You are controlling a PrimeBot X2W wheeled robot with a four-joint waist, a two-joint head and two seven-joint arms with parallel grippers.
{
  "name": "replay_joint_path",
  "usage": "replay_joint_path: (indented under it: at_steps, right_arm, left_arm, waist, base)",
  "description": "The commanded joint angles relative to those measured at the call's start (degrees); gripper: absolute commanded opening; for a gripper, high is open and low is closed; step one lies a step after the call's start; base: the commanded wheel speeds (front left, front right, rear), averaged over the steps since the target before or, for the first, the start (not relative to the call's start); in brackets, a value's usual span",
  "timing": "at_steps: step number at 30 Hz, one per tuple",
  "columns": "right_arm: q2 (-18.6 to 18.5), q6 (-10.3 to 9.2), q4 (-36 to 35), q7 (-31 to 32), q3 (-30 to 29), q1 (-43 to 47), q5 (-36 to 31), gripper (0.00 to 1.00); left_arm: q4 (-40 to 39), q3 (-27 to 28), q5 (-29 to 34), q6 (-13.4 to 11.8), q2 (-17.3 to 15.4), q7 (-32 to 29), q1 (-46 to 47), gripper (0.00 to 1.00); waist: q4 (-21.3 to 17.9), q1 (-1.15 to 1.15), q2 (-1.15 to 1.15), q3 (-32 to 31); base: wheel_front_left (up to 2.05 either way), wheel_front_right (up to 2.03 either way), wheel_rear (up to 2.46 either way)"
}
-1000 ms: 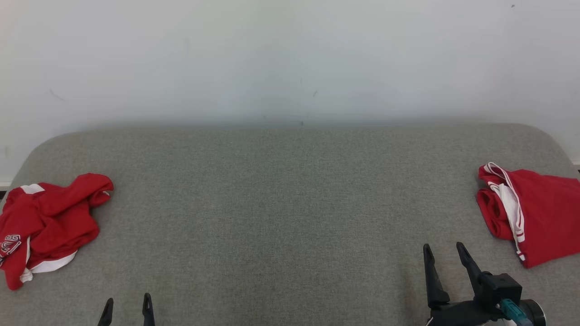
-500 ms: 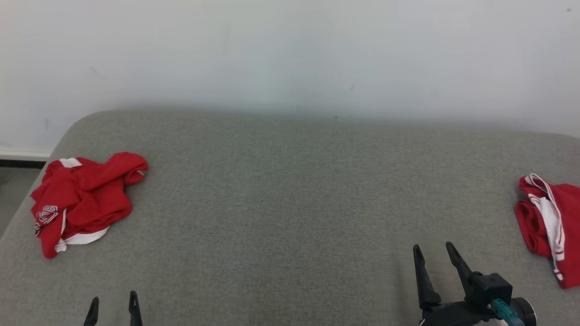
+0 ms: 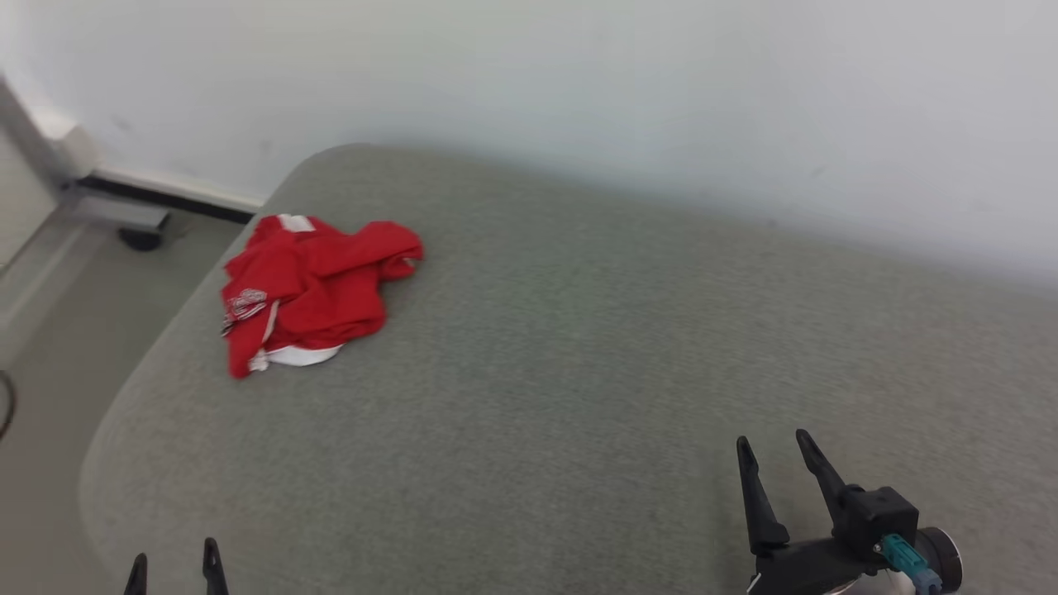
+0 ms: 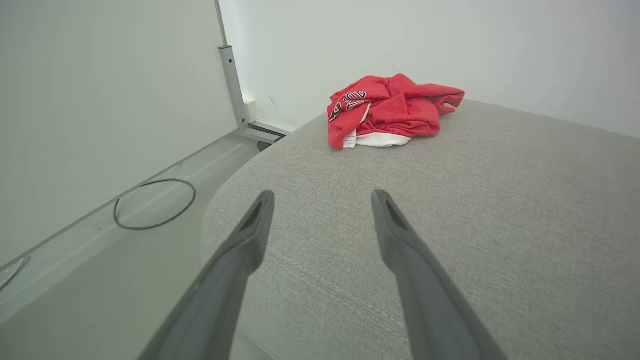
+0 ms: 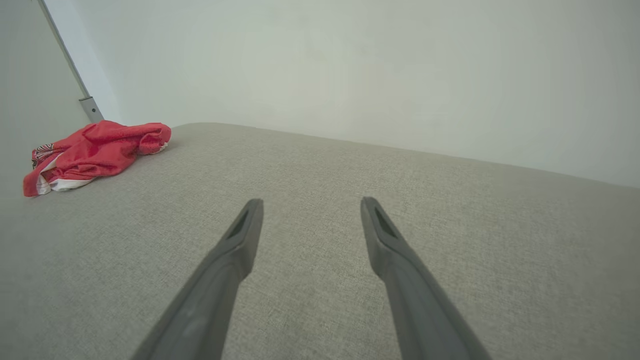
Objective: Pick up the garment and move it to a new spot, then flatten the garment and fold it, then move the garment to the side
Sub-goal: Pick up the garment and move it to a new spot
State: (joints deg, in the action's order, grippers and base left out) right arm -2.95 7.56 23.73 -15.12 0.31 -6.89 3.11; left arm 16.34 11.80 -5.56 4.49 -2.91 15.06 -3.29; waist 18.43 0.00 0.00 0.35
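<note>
A crumpled red garment (image 3: 310, 285) with white trim and a printed logo lies near the far left corner of the grey padded surface (image 3: 579, 372). It also lies ahead in the left wrist view, garment (image 4: 392, 110), and at the far left in the right wrist view, garment (image 5: 95, 152). My left gripper (image 3: 172, 562) is open at the bottom left, well short of the garment, with nothing between its fingers. My right gripper (image 3: 773, 446) is open at the lower right over bare fabric, far from the garment.
The padded surface ends in a rounded left edge (image 3: 124, 388) with floor beyond it. A cable loop (image 4: 155, 205) lies on the floor by a metal post (image 4: 232, 85). A pale wall (image 3: 579, 83) backs the surface.
The head camera has swung left: the crumpled garment now sits nearer the middle of the picture and the second red garment at the right has left view. Both grippers stay open.
</note>
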Motion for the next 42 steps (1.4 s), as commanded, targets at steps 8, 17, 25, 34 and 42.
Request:
replay_joint_path:
  at_steps: [8, 17, 25, 34, 42]
  right_arm:
    - [0.1, -0.17, 0.5, 0.0, 1.2, -1.1, 0.1, 1.00]
    - [0.1, -0.17, 0.8, 0.0, 2.0, -2.3, -1.2, 1.00]
    - [0.0, -0.18, -0.3, 0.0, 1.0, -3.1, -3.7, 1.00]
    - [-0.8, -0.18, -4.0, 0.0, 1.5, -6.4, -6.2, 1.00]
    - [-3.5, -0.18, -8.7, 0.0, 3.0, -10.4, -6.3, 1.00]
  left_arm:
    - [-0.4, 1.2, 0.3, 0.4, 0.0, 0.2, -0.4, 1.00]
    - [-0.5, 3.0, -1.4, 0.2, 0.0, 0.2, 0.1, 1.00]
    - [-0.3, 4.5, -0.8, 0.5, -0.1, 0.2, 4.4, 1.00]
    - [0.8, 6.4, -2.3, 2.1, -2.3, 0.2, 13.8, 1.00]
    - [7.9, 1.5, -6.1, 2.9, -8.4, 0.2, 26.5, 1.00]
  waist:
    - [11.7, 0.00, 0.00, 1.7]
    - [12.1, 0.00, 0.00, 3.2]
    - [9.2, 0.00, 0.00, 6.1]
    - [3.5, 0.00, 0.00, 12.2]
    - [-0.9, 0.00, 0.00, 18.6]
  base:
    - [0.00, 0.00, 0.00]
    - [0.00, 0.00, 0.00]
    - [0.00, 0.00, 0.00]
    - [0.00, 0.00, 0.00]
    - [0.00, 0.00, 0.00]
